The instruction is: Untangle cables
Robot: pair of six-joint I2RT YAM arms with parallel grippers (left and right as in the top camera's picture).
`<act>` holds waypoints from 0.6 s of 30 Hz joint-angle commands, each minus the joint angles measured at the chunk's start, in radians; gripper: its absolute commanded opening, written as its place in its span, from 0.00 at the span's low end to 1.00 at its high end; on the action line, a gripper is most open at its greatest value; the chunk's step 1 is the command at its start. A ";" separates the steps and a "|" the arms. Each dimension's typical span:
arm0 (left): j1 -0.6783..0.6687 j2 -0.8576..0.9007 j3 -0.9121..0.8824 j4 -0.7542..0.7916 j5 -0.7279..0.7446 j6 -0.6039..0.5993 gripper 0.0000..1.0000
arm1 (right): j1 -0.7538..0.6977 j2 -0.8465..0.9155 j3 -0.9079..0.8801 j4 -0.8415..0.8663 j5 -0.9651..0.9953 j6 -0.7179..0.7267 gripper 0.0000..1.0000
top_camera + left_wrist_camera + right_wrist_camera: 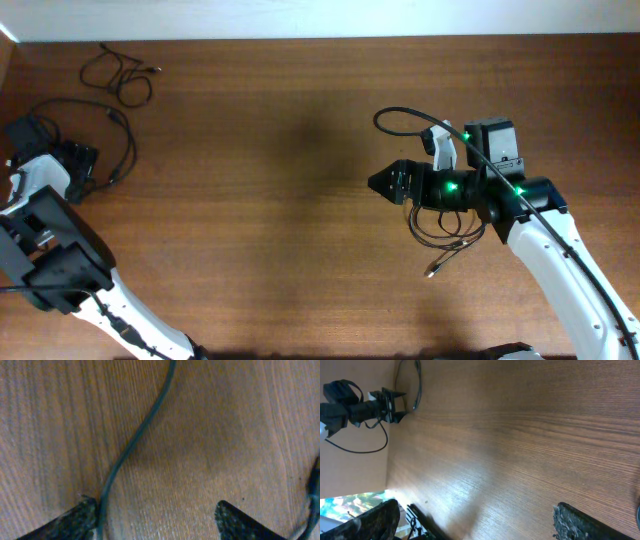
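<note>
Thin black cables lie in three places in the overhead view. A small loose bundle (118, 75) is at the far left back, one long looped strand (126, 135) curls by my left gripper (88, 165), and a coil (445, 228) with a plug end sits under my right arm. In the left wrist view my left gripper (156, 510) is open low over the wood. A strand (132, 440) runs along the inside of its left finger (75, 520), not pinched. My right gripper (378, 182) is open, with only bare wood between its fingers (580, 522).
The table's left edge and the floor beyond show in the right wrist view, with the left arm (360, 407) near that edge. Another dark cord (314, 490) runs down the right edge of the left wrist view. A thicker wire (405, 115) loops off the right arm.
</note>
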 commanded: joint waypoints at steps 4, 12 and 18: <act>-0.024 -0.073 -0.029 0.051 0.047 0.123 0.79 | 0.006 0.003 0.004 0.008 0.006 -0.003 0.98; -0.159 -0.075 -0.029 0.126 0.079 0.158 0.32 | 0.006 0.003 0.004 0.008 0.005 -0.003 0.99; -0.253 -0.070 -0.030 0.163 0.105 0.404 0.57 | 0.006 0.003 0.004 0.008 0.005 -0.003 0.99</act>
